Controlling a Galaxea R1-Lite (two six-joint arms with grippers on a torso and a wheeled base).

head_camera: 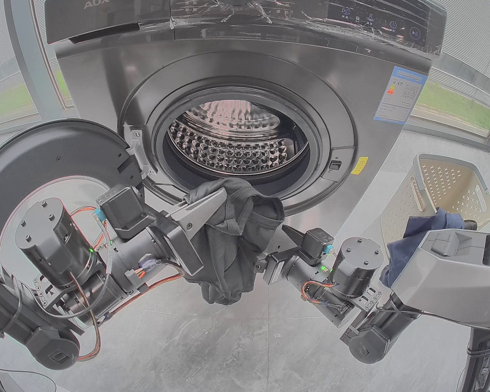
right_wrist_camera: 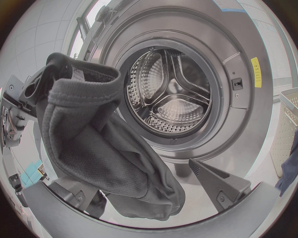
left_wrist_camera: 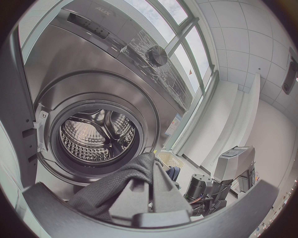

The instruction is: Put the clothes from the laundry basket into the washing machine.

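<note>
Head view: the left jaws pinch a dark grey shirt. It hangs in the air just in front of the round hole of the washing machine. The right jaws sit just beside the shirt, spread wide apart. The door is swung open on the left. Off to the right, the laundry basket sits upright on the floor, and a blue cloth hangs over its edge.

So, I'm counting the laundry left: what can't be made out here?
- Bottom of the laundry basket: head view, blue garment and right arm cover it.
- Drum front floor: head view, lower rim of the door opening hides it.
- Right wrist view: edge cuts the laundry basket.
</note>
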